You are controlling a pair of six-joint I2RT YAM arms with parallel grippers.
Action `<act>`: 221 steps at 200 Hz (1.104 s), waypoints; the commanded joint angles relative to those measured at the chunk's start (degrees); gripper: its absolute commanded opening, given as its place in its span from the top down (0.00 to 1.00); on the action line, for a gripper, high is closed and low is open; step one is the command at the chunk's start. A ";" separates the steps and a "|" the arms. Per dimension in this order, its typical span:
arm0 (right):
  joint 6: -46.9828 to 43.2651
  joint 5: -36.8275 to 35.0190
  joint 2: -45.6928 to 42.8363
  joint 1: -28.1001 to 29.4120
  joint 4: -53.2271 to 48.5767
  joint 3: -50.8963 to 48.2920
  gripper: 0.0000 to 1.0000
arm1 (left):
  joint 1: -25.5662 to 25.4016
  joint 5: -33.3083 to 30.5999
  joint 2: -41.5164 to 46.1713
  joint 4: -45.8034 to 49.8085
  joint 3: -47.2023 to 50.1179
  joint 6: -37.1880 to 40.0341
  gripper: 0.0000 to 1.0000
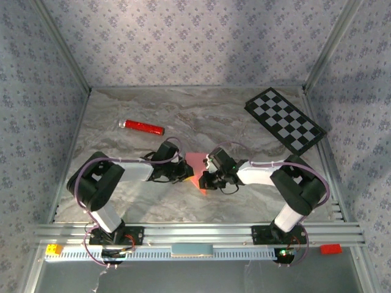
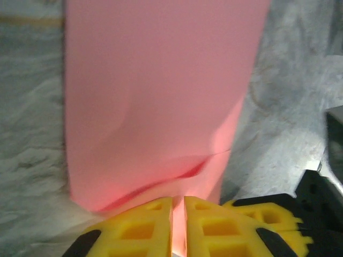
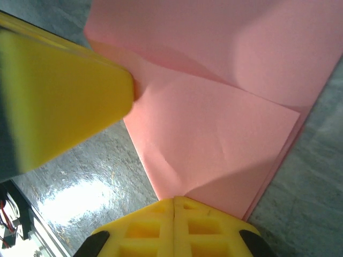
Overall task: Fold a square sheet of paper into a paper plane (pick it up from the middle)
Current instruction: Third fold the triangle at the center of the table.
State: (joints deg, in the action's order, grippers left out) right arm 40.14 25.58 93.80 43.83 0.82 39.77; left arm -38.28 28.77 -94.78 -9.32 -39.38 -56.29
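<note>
Over marbled table (image 1: 214,116), left hand (image 2: 178,206) is slightly open and right hand (image 3: 174,206) clamps paper (image 1: 195,162) (partly hidden).

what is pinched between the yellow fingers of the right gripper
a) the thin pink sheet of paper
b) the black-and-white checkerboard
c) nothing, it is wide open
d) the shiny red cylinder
a: the left gripper is slightly open and the right gripper is shut on an edge of the thin pink sheet of paper, while the shiny red cylinder and the black-and-white checkerboard lie apart from them, farther back.
</note>
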 commanded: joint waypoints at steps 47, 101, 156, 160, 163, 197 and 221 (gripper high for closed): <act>1.56 -2.12 1.55 -0.57 -2.39 -1.50 0.97 | -3.11 -0.83 3.12 3.40 -0.77 1.80 0.93; 1.61 -2.69 1.19 -0.68 -3.03 -1.88 0.99 | -3.86 -1.62 -1.91 2.68 -2.02 2.01 0.96; 0.65 -3.23 1.31 -0.68 -4.85 -2.09 1.00 | -1.59 -6.07 -3.57 5.77 -1.67 4.67 0.97; 0.56 -3.30 1.30 -0.60 -4.97 -2.07 1.00 | -1.29 -6.17 -3.57 6.01 -1.75 4.76 0.97; 0.49 -3.34 1.32 -0.64 -5.10 -2.15 1.00 | -1.01 -6.26 -3.53 6.14 -1.76 4.90 0.97; -0.12 -3.80 1.02 -0.76 -6.00 -2.44 1.00 | 2.04 -6.44 -3.61 8.16 -2.57 6.83 0.97; -0.46 -3.96 0.67 -0.87 -6.53 -2.42 1.00 | 4.15 -6.65 -3.63 9.79 -2.85 7.94 0.98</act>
State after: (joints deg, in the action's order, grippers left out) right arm 41.01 25.32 93.76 43.55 1.65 39.35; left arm -36.77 26.81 -96.97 -3.90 -41.56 -51.07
